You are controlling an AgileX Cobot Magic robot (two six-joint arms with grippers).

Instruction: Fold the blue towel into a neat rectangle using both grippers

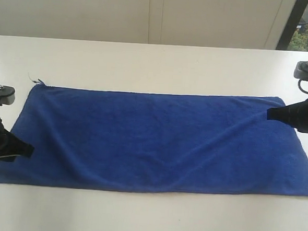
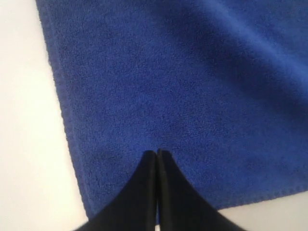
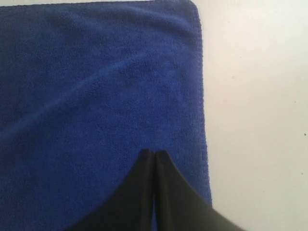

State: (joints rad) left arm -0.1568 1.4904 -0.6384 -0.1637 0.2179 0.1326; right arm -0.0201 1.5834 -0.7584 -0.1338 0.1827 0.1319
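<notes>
1. Flat on a white tabletop (image 1: 147,62) lies the deep royal-blue terry towel (image 1: 157,142). It is a long rectangle spread out in a single layer, taking up most of the middle of the exterior view.
2. At its left short end, towards the near corner, sits the black left gripper (image 1: 30,151). Its fingers are pressed tightly together and their tips touch the cloth just inside the hem.
3. At the right short end, towards the far corner, the black right gripper (image 1: 269,113) is clenched the same way, tips above the cloth.
4. Whether the left one pinches any fabric cannot be told.
5. The towel is plain and fuzzy, with a thin stitched hem. Soft diagonal creases run inward from each gripper, and a loose thread (image 1: 37,80) curls off the far left corner.
6. The towel's long axis runs left to right across the exterior view, and its long edges lie parallel to the table's near edge.
</notes>
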